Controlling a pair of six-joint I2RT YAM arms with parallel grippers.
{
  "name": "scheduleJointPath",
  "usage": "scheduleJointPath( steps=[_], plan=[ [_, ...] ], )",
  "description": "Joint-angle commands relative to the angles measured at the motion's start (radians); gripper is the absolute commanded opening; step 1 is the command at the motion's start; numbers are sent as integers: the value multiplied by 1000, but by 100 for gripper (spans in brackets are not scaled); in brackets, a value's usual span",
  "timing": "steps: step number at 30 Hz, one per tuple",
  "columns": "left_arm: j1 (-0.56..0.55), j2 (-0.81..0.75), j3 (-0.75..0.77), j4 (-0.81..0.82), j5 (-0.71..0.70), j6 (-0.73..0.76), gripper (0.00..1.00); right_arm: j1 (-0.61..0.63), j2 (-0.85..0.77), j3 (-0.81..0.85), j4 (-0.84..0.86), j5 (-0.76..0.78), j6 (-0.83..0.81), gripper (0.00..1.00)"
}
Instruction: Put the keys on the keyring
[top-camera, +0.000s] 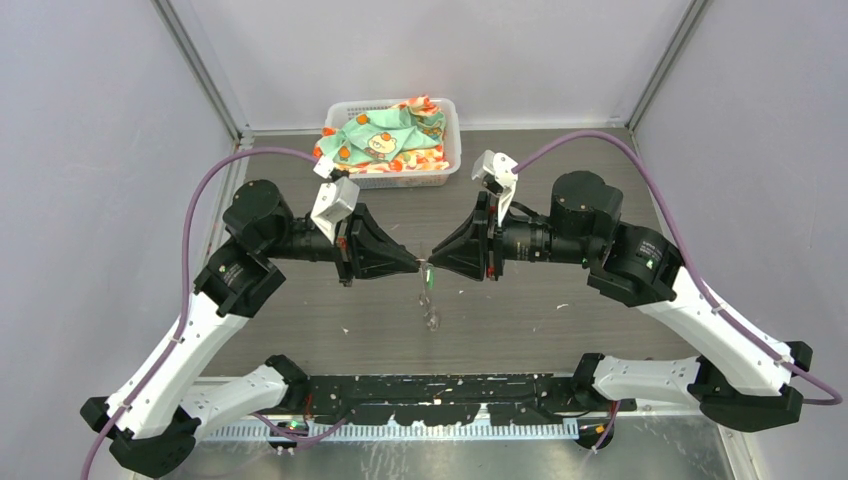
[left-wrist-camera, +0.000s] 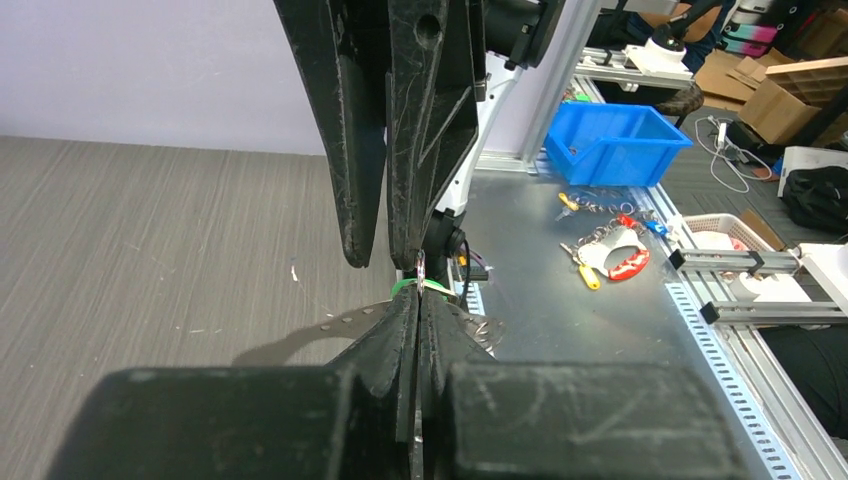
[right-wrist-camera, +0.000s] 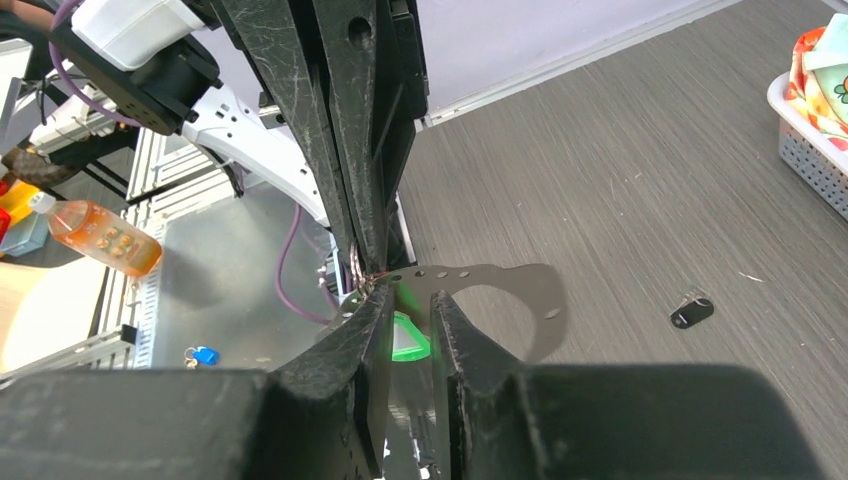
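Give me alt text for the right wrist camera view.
The left gripper pinches a thin silver-grey perforated keyring loop in front of the right gripper, with a green-headed key showing between its fingers. A black-headed key lies on the grey table.

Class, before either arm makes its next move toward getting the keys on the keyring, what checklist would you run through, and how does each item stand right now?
1. Left gripper grips the keyring: ok, its fingers are shut on the ring's edge.
2. Right gripper holds the green key: not yet, the green head sits between its open fingers.
3. Green key threaded onto the keyring: cannot tell, the fingertips hide the meeting point.
4. Black key on the keyring: not ok, it lies on the table, apart from both grippers.
5. Basket out of the way: ok, it stands at the table's far edge, beyond both arms.
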Motion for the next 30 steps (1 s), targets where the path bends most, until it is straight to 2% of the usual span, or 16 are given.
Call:
scheduleJointPath(
  steps=[1, 4, 7, 11, 14, 22, 27, 30],
  plan=[
    [-3, -12, 43, 39, 14, 19, 0, -7, -6, 24, 27, -30, 17, 25],
    [-3, -12, 43, 34, 13, 27, 0, -8, -3, 37, 2, -11, 13, 26],
    [-2, -16, 41, 30, 17, 31, 0, -11, -18, 51, -34, 32, -6, 37],
    [-2, -17, 39, 22, 19, 40, 0, -14, -42, 48, -23, 6, -10, 54],
    [-4, -16, 39, 25, 19, 41, 0, -15, -31, 56, -29, -25, -6, 56],
    [-3, -18, 41, 22, 18, 43, 0, -14, -18, 39, -3, -84, 13, 55],
    [-2, -18, 38, 24, 18, 45, 0, -16, -1, 42, 8, -106, 20, 44],
    [-3, -21, 35, 25, 15, 46, 0, -16, 10, 45, 9, -113, 21, 33]
  ],
)
